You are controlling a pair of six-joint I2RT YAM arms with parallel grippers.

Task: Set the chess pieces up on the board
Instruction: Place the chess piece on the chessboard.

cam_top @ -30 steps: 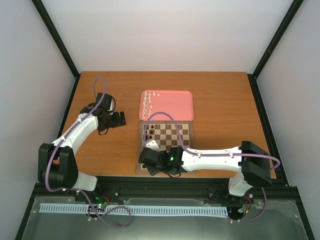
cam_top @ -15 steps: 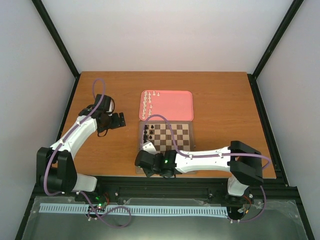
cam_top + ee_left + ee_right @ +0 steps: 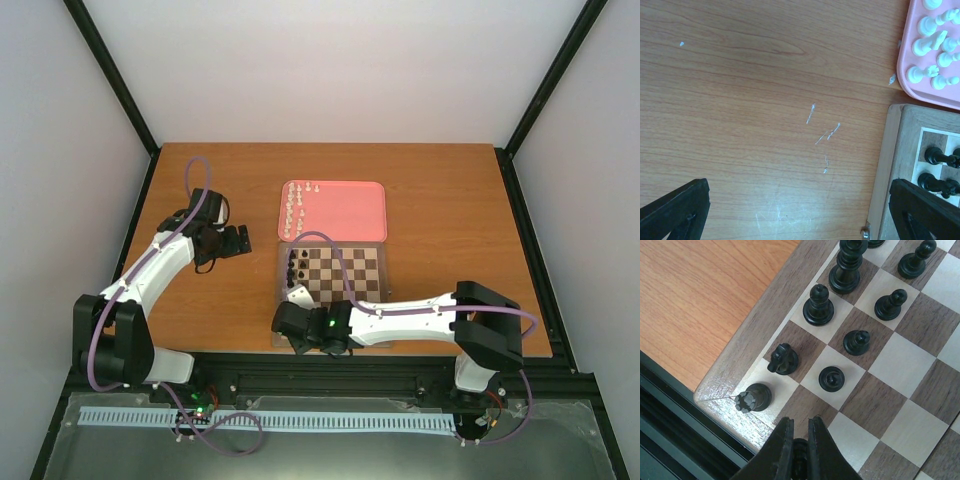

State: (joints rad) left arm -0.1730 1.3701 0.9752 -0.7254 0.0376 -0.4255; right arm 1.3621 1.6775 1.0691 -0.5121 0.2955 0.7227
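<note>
The board point(image 3: 350, 268) lies mid-table. Black chess pieces point(image 3: 293, 265) stand along its left side. In the right wrist view a rook point(image 3: 754, 398) stands on the corner square, with a knight point(image 3: 782, 359), a bishop point(image 3: 819, 305) and several pawns point(image 3: 832, 378) nearby. My right gripper point(image 3: 800, 432) is shut on a black piece point(image 3: 799, 452) above the dark square next to the rook; it is at the board's near-left corner point(image 3: 298, 338). My left gripper point(image 3: 240, 240) is open and empty over bare table left of the board point(image 3: 799, 185).
A pink tray point(image 3: 345, 210) sits just behind the board, with white pieces point(image 3: 292, 205) along its left side; they also show in the left wrist view point(image 3: 930, 45). The board's border point(image 3: 887, 160) is right of the left gripper. The table's near edge point(image 3: 670, 385) runs just beside the board's corner.
My right gripper has come down a little, over the board's near-left corner, still holding the black piece. The left arm has barely moved.
</note>
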